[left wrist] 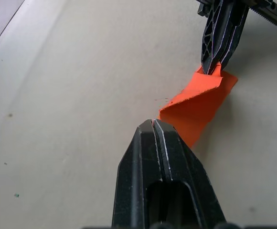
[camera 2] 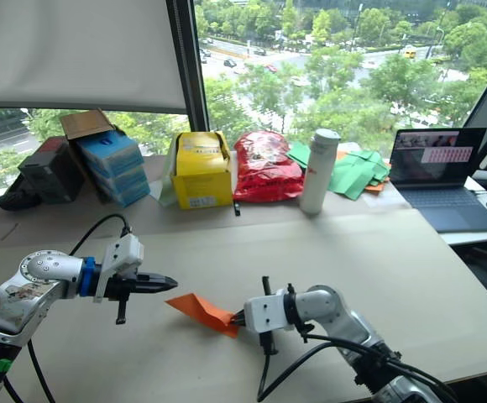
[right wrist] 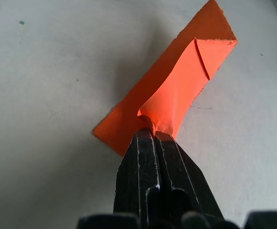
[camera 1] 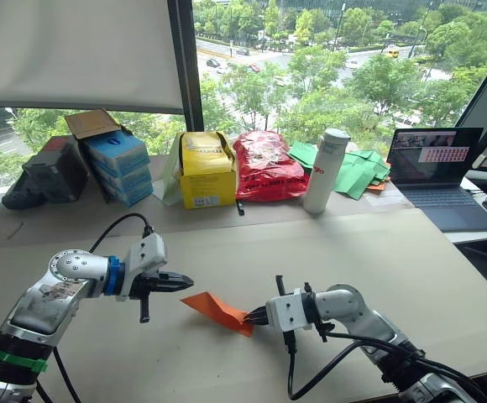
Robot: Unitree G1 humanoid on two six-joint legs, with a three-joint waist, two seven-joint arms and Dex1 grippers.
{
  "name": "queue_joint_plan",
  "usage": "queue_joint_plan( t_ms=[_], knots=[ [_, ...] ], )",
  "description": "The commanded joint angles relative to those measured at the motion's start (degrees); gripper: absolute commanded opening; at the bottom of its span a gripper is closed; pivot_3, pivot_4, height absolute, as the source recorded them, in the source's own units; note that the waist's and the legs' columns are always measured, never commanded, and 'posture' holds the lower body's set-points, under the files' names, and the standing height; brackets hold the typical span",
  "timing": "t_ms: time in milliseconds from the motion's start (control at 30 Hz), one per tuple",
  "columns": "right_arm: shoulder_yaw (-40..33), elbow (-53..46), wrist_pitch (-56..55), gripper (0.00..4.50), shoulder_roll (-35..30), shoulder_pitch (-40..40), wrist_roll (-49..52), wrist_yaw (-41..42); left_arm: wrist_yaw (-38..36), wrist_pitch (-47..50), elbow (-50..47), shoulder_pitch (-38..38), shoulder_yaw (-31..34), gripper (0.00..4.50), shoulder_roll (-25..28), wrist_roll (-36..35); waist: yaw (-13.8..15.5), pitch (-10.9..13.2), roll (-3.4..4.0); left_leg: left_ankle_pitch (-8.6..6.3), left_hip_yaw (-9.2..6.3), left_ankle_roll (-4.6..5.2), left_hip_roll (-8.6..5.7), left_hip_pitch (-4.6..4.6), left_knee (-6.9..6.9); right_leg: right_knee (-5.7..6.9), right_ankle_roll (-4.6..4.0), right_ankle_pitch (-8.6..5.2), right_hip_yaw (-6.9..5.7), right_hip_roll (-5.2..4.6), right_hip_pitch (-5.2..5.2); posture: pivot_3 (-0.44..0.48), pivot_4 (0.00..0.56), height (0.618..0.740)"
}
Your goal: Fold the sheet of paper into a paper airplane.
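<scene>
The sheet of paper (camera 1: 218, 309) is bright orange and folded into a narrow creased strip with layered flaps. It lies near the table's front middle, one end lifted. My right gripper (camera 1: 248, 319) is shut on its right end; the right wrist view shows the pinched paper (right wrist: 176, 90) buckling up from the fingertips (right wrist: 150, 136). My left gripper (camera 1: 190, 283) is shut with nothing in it, hovering just above the strip's left corner. From the left wrist, its tip (left wrist: 153, 124) sits at the paper's (left wrist: 198, 102) near edge, with the right gripper (left wrist: 215, 67) clamped on the far end.
Along the window ledge stand blue boxes (camera 1: 117, 164), a yellow box (camera 1: 206, 172), a red bag (camera 1: 267, 165), a white bottle (camera 1: 326, 170) and green paper pieces (camera 1: 357, 172). A laptop (camera 1: 441, 172) sits at the far right. The beige table (camera 1: 353, 243) spreads between them and the grippers.
</scene>
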Motion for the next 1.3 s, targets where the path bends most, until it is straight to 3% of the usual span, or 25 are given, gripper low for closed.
queue_joint_plan(
  t_ms=[33, 167, 333, 833, 867, 1067, 1300],
  knots=[
    [1.6, 1.1, 2.4, 0.03, -0.6, 0.6, -2.6, 0.3, 0.8, 1.9, -4.2, -2.4, -0.5, 0.00, -2.3, -2.5, 0.0, 0.0, -0.01, 0.00, 0.00, 0.00, 0.00, -0.01, 0.01, 0.00, 0.00, 0.00, 0.00, 0.00, 0.00, 0.000, 0.150, 0.740],
    [1.9, 0.0, 3.4, 0.03, -0.5, 0.8, -2.9, 0.2, 1.7, 1.9, -4.9, -2.8, -4.7, 0.00, -5.3, -0.3, -0.1, 0.0, -0.01, 0.00, 0.01, -0.01, 0.00, 0.00, 0.00, 0.02, 0.00, 0.00, 0.03, 0.01, 0.00, 0.000, 0.150, 0.740],
    [1.8, -1.8, 5.4, 0.03, -0.5, 1.0, -3.1, 0.2, 0.5, -0.6, -3.6, -1.2, -8.5, 0.00, -4.4, 3.5, -0.1, 0.0, -0.01, 0.00, 0.02, -0.01, 0.00, 0.01, -0.01, 0.02, 0.00, 0.00, 0.04, 0.04, 0.00, 0.000, 0.150, 0.740],
    [1.1, -7.9, 14.4, 0.03, 0.5, 0.3, -1.2, 0.3, 0.0, -8.3, 1.1, 2.5, -11.7, 0.00, -4.2, 10.6, -0.1, 0.0, -0.01, -0.02, 0.01, 0.03, 0.01, 0.00, -0.01, 0.01, 0.00, 0.00, 0.03, 0.02, -0.01, 0.000, 0.150, 0.740],
    [0.7, -9.0, 16.0, 0.59, 0.6, 0.4, -0.4, 0.6, 0.0, -8.7, 1.4, 2.6, -11.8, 0.00, -4.3, 10.8, 0.0, 0.0, -0.01, -0.02, 0.01, 0.03, 0.01, 0.00, -0.01, 0.01, 0.00, 0.00, 0.03, 0.02, -0.01, 0.000, 0.150, 0.740],
    [-2.8, -21.2, 29.5, 2.55, 0.2, -0.4, 7.1, 3.1, -0.1, -10.4, 2.9, 3.2, -11.9, 0.00, -4.9, 11.9, 0.1, 0.0, 0.00, -0.04, 0.02, 0.07, 0.00, -0.12, 0.01, 0.00, 0.00, 0.00, 0.01, 0.01, -0.12, 0.000, 0.150, 0.740],
    [-4.5, -25.6, 42.5, 2.55, 3.0, -4.3, 14.1, 1.8, 0.2, -11.6, 4.7, 3.3, -11.6, 0.00, -5.3, 12.4, 0.1, 0.0, 0.00, -0.08, -0.01, 0.14, 0.00, -0.13, 0.01, -0.05, 0.00, 0.00, 0.00, -0.04, -0.10, 0.000, 0.150, 0.740]
  ],
)
